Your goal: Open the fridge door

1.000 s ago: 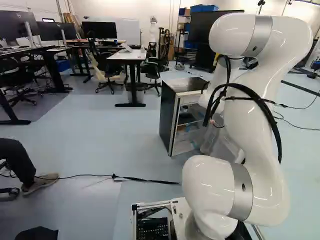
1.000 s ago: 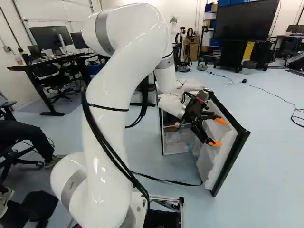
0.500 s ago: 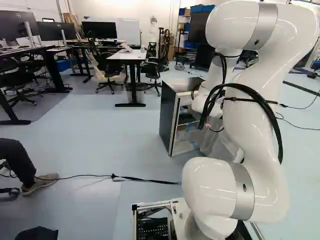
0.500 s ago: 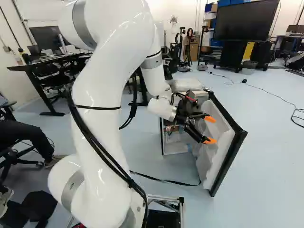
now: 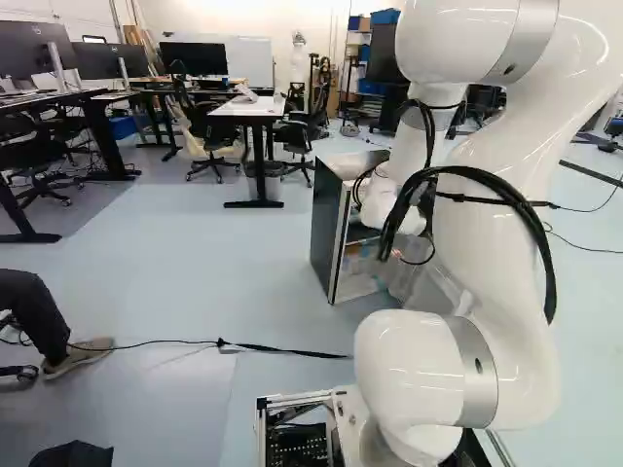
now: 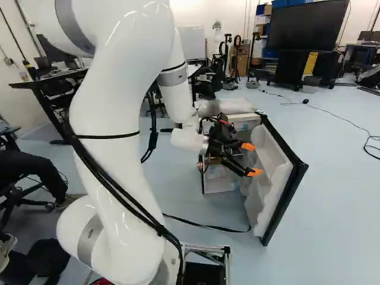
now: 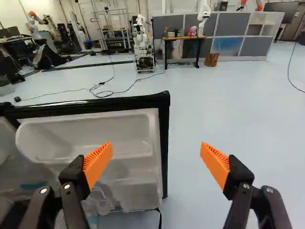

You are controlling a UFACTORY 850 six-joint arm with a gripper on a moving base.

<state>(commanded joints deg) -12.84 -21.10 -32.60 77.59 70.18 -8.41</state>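
Fridge door point(image 6: 270, 178) stands wide, centre right of the right base view, the empty gripper point(image 6: 251, 159) spread beside it; opening looks nearly done, perhaps one outward push remaining.

A robotics lab is indicated: another robot point(image 7: 144, 44) is seen across the pale floor point(image 7: 200, 100), monitors point(image 5: 27, 49) are set on a desk point(image 5: 58, 98), and cables point(image 5: 282, 348) are left trailing.

Door point(image 7: 164, 129) beside jaws runs off wrist view | arm point(image 5: 487, 224) partly hides shelves point(image 5: 358, 265) near jaws | items point(image 7: 171, 34) far ahead: too small to tell
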